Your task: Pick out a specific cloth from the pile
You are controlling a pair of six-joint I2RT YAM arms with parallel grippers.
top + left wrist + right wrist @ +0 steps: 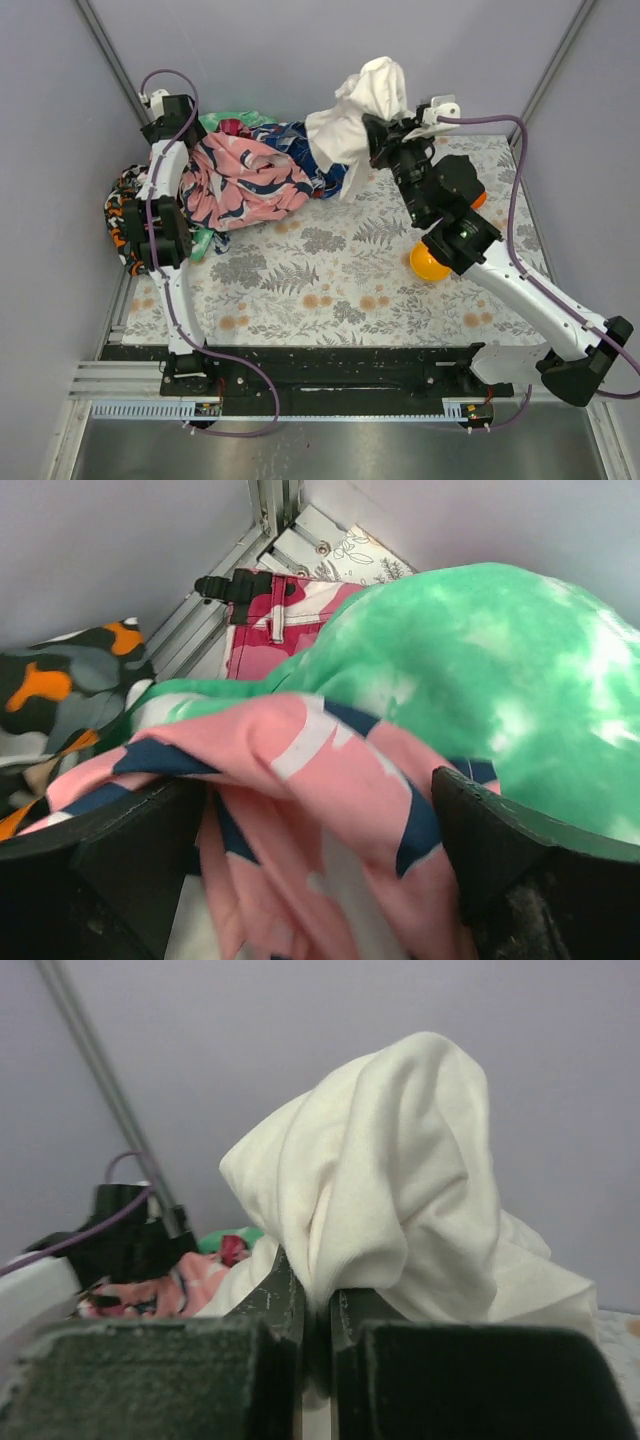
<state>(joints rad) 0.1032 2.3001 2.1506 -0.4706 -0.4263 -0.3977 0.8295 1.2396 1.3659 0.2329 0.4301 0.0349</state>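
The white cloth [362,112] hangs from my right gripper [374,132], lifted above the table at the back centre. In the right wrist view the gripper [316,1305] is shut on the cloth [400,1200], which bunches up over the jaws. The pile [245,175] lies at the back left: pink floral on top, green tie-dye behind, blue-red-white print at its right. My left gripper [185,150] is at the pile's left side. In the left wrist view it [320,860] is open, with the pink floral cloth [320,770] between the fingers and the green tie-dye cloth [500,660] beyond.
An orange-black-white cloth [122,215] lies at the table's left edge, also in the left wrist view [60,690]. An orange ball [428,263] sits under the right arm, another orange object [479,200] beside it. Grey walls and metal frame rails enclose the table.
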